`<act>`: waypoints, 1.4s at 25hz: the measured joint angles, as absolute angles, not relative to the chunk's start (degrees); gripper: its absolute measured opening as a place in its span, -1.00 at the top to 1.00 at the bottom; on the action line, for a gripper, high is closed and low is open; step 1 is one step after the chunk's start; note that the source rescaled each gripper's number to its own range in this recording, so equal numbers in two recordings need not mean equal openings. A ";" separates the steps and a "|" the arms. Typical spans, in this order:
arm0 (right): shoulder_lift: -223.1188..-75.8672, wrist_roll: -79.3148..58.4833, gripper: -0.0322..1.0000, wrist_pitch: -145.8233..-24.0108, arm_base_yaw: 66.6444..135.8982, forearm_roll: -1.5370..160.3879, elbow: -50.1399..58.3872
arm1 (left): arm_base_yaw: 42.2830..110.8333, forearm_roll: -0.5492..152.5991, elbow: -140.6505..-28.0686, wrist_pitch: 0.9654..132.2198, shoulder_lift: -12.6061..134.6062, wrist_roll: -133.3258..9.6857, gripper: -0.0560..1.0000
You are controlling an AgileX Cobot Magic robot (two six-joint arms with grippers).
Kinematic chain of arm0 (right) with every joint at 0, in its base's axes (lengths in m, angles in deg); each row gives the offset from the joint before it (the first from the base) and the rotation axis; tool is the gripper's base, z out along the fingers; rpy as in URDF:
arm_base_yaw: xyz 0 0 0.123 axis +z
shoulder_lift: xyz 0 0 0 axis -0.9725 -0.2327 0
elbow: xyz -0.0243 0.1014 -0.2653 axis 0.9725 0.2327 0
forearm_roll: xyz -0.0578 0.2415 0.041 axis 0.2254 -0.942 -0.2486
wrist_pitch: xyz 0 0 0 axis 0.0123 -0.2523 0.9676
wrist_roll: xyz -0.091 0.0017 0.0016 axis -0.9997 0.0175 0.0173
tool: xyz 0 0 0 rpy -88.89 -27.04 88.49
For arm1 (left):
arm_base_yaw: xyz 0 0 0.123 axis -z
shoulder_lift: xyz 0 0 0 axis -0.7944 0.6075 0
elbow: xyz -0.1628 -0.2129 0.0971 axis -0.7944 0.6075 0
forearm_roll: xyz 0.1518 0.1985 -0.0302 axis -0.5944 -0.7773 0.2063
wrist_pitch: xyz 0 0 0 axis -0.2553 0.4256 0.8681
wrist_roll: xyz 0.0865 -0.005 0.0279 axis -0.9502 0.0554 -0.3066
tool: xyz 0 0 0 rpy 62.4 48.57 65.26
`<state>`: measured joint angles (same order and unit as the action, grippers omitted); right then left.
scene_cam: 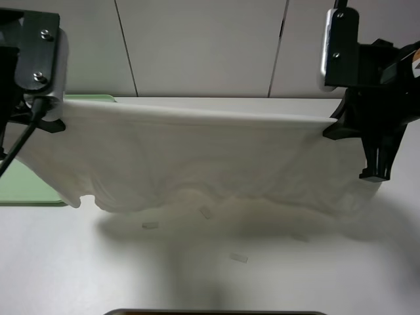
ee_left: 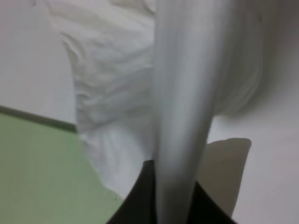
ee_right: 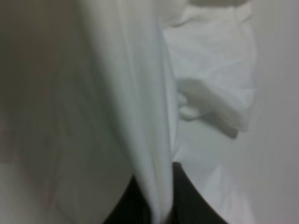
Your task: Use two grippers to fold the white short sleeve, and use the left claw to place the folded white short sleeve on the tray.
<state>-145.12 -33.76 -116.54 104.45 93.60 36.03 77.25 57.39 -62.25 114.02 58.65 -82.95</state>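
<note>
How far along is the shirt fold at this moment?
Done: the left end effector and right end effector each grip an edge of the white short sleeve. In hand: that edge is stretched taut between them, the rest hanging toward the table. Left: finishing the fold and setting it on the tray.

The white short sleeve [scene_cam: 197, 157] is plain, the tray [scene_cam: 26, 187] light green, the left claw [scene_cam: 54, 123] and right claw [scene_cam: 336, 128] black.

You can't pass front to back mid-table: large white cotton T-shirt [scene_cam: 197, 157] hangs stretched across. Its left end hangs over part of flat light-green plastic tray [scene_cam: 26, 187]. Front white tabletop [scene_cam: 328, 275] open, just small pale tape strips [scene_cam: 238, 258].
</note>
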 joint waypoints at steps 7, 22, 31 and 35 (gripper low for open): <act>-143.35 -32.33 0.94 -124.51 104.45 92.86 28.91 | 77.36 58.12 -65.09 118.46 55.39 -81.07 0.89; -143.31 -32.04 0.94 -138.57 104.45 92.60 10.44 | 77.36 58.29 -84.23 128.90 55.21 -78.21 0.89; -143.24 -32.02 0.94 -143.66 104.45 92.60 1.87 | 77.36 58.34 -91.01 128.95 55.21 -78.21 0.89; -143.24 -32.02 0.94 -143.93 104.45 93.00 -1.05 | 77.36 58.21 -94.99 128.95 55.27 -78.21 0.89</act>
